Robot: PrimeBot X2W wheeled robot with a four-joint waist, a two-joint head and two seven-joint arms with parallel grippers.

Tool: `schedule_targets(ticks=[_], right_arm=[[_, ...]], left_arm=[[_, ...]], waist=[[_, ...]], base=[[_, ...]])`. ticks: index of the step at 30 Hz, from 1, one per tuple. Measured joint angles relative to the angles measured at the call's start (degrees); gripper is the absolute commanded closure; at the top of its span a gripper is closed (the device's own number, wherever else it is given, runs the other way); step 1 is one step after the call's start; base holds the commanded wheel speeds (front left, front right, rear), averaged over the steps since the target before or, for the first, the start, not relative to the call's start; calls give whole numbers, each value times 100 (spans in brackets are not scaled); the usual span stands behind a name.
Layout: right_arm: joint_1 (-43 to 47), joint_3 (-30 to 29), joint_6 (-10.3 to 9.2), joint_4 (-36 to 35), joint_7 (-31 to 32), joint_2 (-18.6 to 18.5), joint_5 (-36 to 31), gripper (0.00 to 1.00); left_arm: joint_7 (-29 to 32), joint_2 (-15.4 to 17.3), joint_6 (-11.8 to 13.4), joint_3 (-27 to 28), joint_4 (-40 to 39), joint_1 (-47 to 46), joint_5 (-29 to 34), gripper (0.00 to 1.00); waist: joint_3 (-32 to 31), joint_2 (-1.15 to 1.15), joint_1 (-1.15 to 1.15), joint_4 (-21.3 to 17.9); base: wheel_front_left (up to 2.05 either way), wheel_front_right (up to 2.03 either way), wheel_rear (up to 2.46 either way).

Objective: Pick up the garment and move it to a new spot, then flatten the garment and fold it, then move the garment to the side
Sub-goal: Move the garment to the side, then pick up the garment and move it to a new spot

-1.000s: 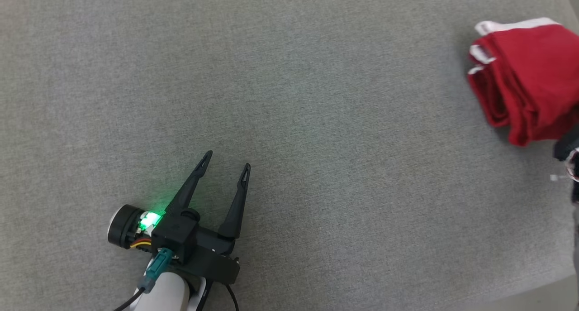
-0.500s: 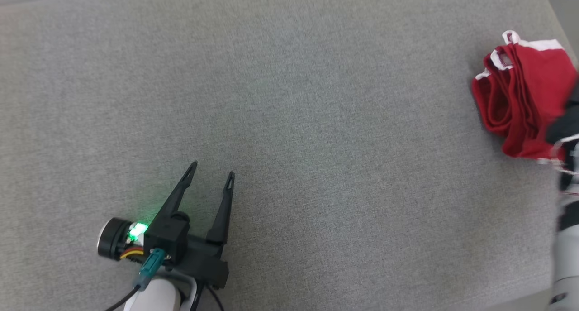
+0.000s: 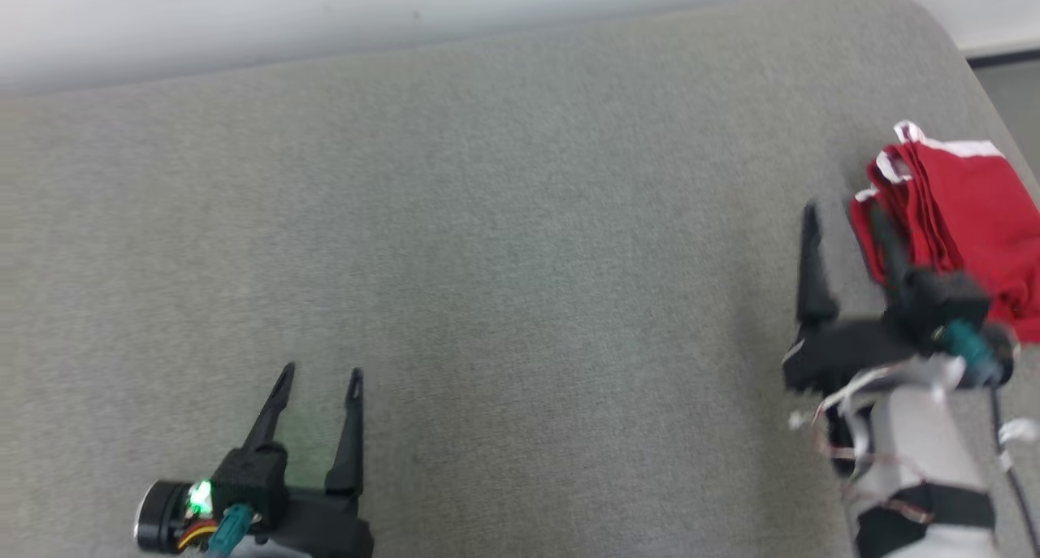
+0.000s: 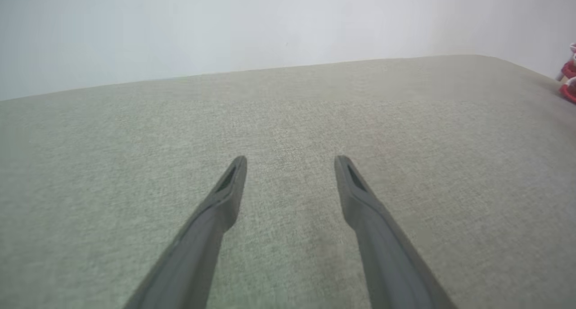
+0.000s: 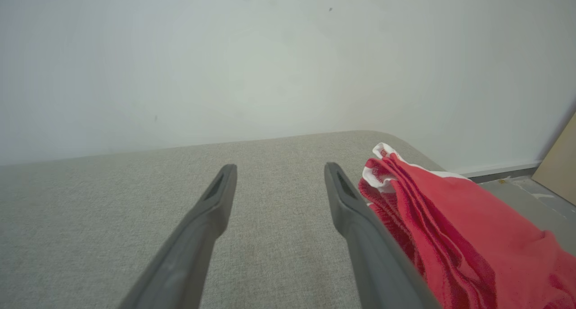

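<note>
We see a wide grey counter [image 3: 520, 257] with a soft woven top. The folded red cloth garment with white edges [image 3: 967, 217] lies on it at the far right of the frame, near the rounded corner. Our right tool [image 3: 842, 213] is just beside the garment's left edge, fingers spread wide, holding nothing. Our left tool [image 3: 321, 371], at the lower left, is spread wide and empty too, well apart from the garment. We think the garment is light, soft and floppy, so it may sag or come unfolded. We would pinch all the layers at the thick folded edge.
</note>
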Motion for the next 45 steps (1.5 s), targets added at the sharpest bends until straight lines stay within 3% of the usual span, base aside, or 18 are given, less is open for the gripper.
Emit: schedule_targets(ticks=[15,23,45], right_arm=[[1412,704,0,34,0,210,24,0],[1718,894,0,-108,0,215,560,0],[1994,1140,0,-199,0,220,598,0]], left_arm=[[1,-77,24,494,162,748,-105,0],[1,-88,13,623,197,924,-113,0],[1,-99,94,793,79,1204,-229,0]], waist=[[-849,0,-1,471],[-1219,0,0,633],[-1646,0,0,705]], base=[[0,0,0],[0,0,0],[0,0,0]])
